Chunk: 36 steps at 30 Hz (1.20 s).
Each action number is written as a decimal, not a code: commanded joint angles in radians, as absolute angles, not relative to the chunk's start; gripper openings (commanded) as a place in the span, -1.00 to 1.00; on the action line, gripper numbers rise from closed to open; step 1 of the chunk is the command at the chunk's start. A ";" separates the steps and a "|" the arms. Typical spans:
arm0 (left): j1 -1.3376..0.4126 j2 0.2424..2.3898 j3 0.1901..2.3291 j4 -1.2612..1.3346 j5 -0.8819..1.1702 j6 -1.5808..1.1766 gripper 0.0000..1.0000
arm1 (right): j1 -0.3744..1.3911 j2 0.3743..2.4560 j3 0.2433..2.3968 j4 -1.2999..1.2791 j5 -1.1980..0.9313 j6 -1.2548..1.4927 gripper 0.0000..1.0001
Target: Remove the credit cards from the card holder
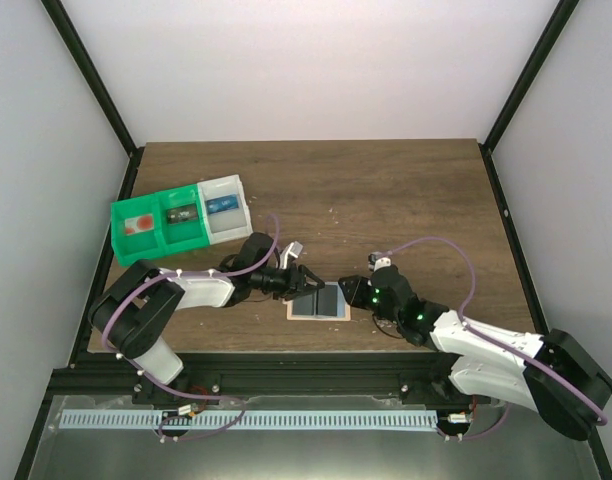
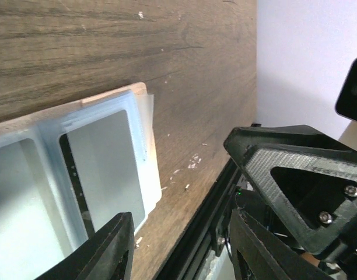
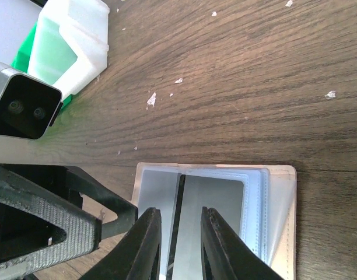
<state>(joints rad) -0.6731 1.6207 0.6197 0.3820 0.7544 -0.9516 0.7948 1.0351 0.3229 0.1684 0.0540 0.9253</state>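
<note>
Main danger from here: dragging the whole card holder [image 3: 283,198] across the bench [image 1: 406,200] instead of drawing the credit cards [image 3: 213,201] out of the clear pockets. Likely causes: tight plastic around each card, and no firm pinning of the sleeve. Also possible: pushing the holder over the front edge, given its place, open and flat, very near that edge between both arms. Further risk: slipping on the glossy film, or pinching film and card together.

Both arms low and stretched inward toward the holder. Left tool [image 2: 181,233] at the holder's edge, tilted, fingers wide apart, clamped on nothing. Right tool [image 3: 179,219] directly above the cards, fingers only a little apart, astride a dark strip in the middle, with nothing visibly clamped.
</note>
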 commanded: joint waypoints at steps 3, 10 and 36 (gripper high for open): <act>-0.677 1.639 0.614 0.338 0.680 -0.883 -0.09 | 0.787 1.062 0.313 0.201 0.016 0.917 -0.57; -0.677 1.683 0.611 0.335 0.659 -0.861 -0.17 | 0.787 1.154 0.326 0.232 -0.041 0.915 -0.58; -0.678 1.760 0.612 0.369 0.691 -0.845 -0.51 | 0.787 1.328 0.356 0.272 -0.100 0.902 -0.57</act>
<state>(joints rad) -0.6731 1.7401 0.6186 0.3351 0.6731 -0.8536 0.7948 1.3170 0.3305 0.2565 -0.0959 0.9134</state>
